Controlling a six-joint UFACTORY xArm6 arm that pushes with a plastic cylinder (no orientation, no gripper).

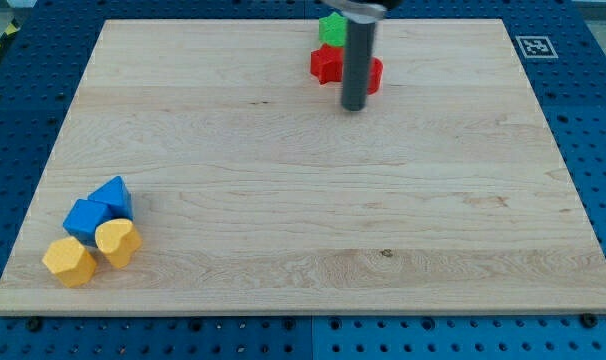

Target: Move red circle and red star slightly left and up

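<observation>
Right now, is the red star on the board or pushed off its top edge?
On the board. The red star sits on wood below the top edge, under the green block, left of my tip.

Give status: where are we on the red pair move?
Done: can't tell from one frame. In hand: my tip sits just below the red star and red circle, which are near the view's top beside a green block. Left: the up-left nudge.

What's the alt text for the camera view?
My tip rests just below two red blocks and a green block near the wooden board's top edge. Two blue and two yellow blocks cluster bottom left.
</observation>
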